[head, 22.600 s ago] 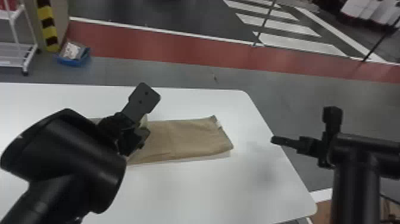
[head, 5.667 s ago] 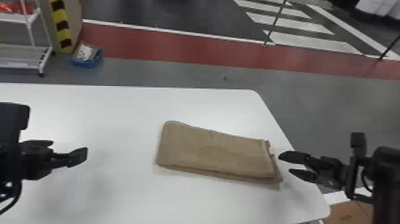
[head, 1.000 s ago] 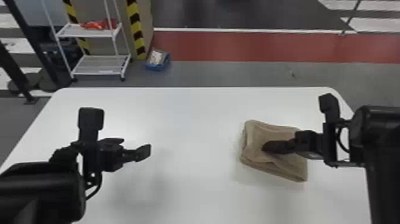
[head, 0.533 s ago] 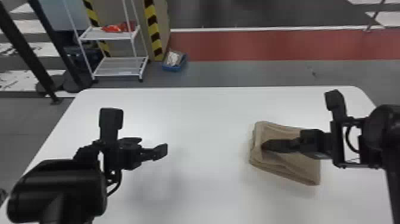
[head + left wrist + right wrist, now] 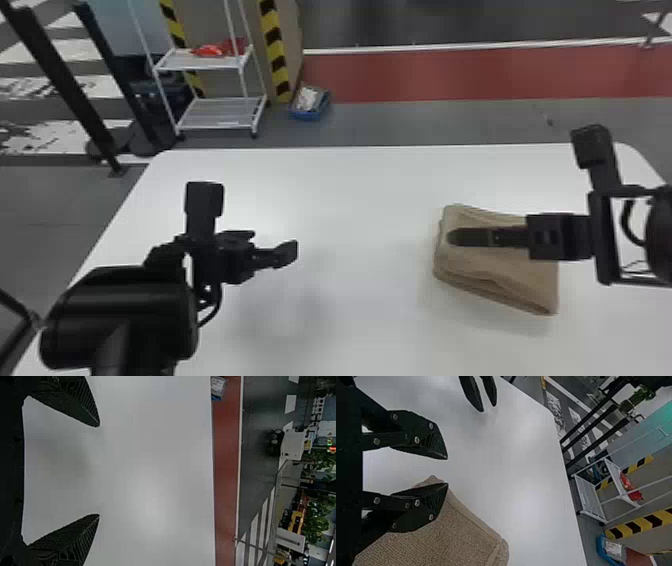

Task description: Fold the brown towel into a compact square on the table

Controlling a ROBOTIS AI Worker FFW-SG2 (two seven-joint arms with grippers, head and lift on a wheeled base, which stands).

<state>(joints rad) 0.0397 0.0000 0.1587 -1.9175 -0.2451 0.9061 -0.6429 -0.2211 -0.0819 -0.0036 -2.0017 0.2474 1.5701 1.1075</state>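
The brown towel [image 5: 495, 280] lies folded into a compact, roughly square stack on the right part of the white table, its layered edge toward the front. Over it is my right gripper [image 5: 452, 237]. In the right wrist view that gripper [image 5: 447, 471] is open, one finger across the towel [image 5: 451, 538] and the other over bare table. Whether it touches the cloth I cannot tell. My left gripper [image 5: 292, 252] stays above the table's left half, well apart from the towel; in the left wrist view the gripper [image 5: 99, 471] has its fingers wide apart, nothing between them.
The white table [image 5: 350, 200] spreads around the towel, with its far edge and rounded corners in view. Beyond it on the floor stand a white wire rack [image 5: 220, 112], a striped pillar [image 5: 275, 50] and a blue bin [image 5: 310, 105].
The towel went from a long rectangle to a smaller, squarer stack. Both arms moved. Over the last second the head view swung left, while the right gripper stayed over the towel.
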